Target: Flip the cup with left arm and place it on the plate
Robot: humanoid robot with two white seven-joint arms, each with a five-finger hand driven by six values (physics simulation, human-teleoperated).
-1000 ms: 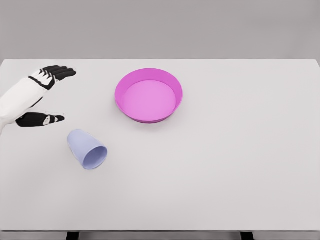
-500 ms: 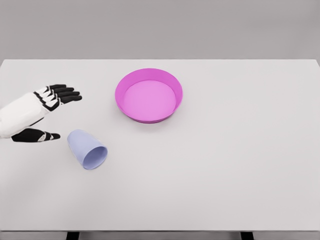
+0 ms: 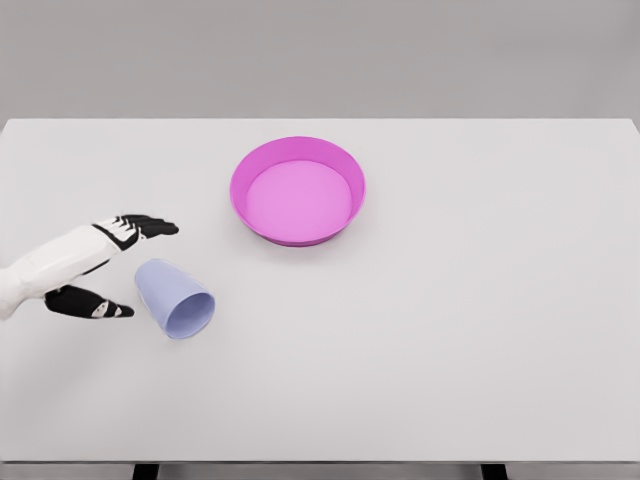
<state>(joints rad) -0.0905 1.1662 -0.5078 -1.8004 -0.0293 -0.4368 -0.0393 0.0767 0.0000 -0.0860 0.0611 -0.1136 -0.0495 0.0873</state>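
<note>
A pale lavender cup (image 3: 174, 298) lies on its side on the white table, with its open mouth facing the front right. My left hand (image 3: 128, 268) is just left of the cup's closed base, open. Its black fingers (image 3: 148, 227) reach over the far side of the base and the thumb (image 3: 95, 304) sits on the near side; none touch the cup. A round magenta plate (image 3: 298, 191) with a raised rim stands behind and to the right of the cup. The right arm is out of view.
The white table (image 3: 480, 320) runs to the left and right edges of the view, with its front edge near the bottom. A grey wall stands behind it.
My left hand has come down and toward the front, from well behind the cup to a spot right beside its base. The cup and plate have not moved.
</note>
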